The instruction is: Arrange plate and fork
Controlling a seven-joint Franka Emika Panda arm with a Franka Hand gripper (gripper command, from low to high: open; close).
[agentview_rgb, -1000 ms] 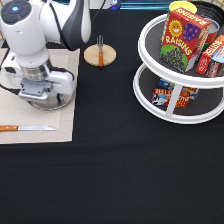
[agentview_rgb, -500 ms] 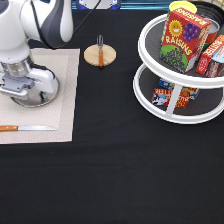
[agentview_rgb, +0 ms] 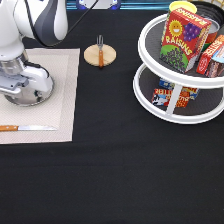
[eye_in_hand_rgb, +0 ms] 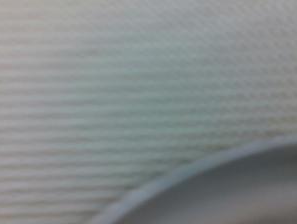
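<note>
**Operator:** Pincer (agentview_rgb: 22, 92) sits low at the exterior view's left, right over the plate (agentview_rgb: 37, 97), which lies on the cream placemat (agentview_rgb: 60, 75). I cannot tell how it is set; the hand's body covers that part.

**Observer:** Is the plate on the mat or off it?

**Operator:** On it, around the mat's middle. I see only the plate's silver rim curving out from under the hand. My wrist view confirms it: woven mat (eye_in_hand_rgb: 92, 75) fills most of the picture, with a curved plate edge (eye_in_hand_rgb: 227, 190) in one corner.

**Observer:** Fork?

**Operator:** I note the fork (agentview_rgb: 100, 50) well apart from the pincer, lying across the small round wooden disc (agentview_rgb: 100, 55) just past the mat's upper right corner, on the black table (agentview_rgb: 110, 170). Tines point toward the exterior view's top, brown handle toward the bottom.

**Observer:** Anything else on the mat?

**Operator:** One knife (agentview_rgb: 25, 128) lies near the mat's lower edge, wooden handle to the left, blade to the right. At the exterior view's right stands a white two-tier rack (agentview_rgb: 175, 110) with a raisin box (agentview_rgb: 180, 40) on top and other packets beside and below.
</note>
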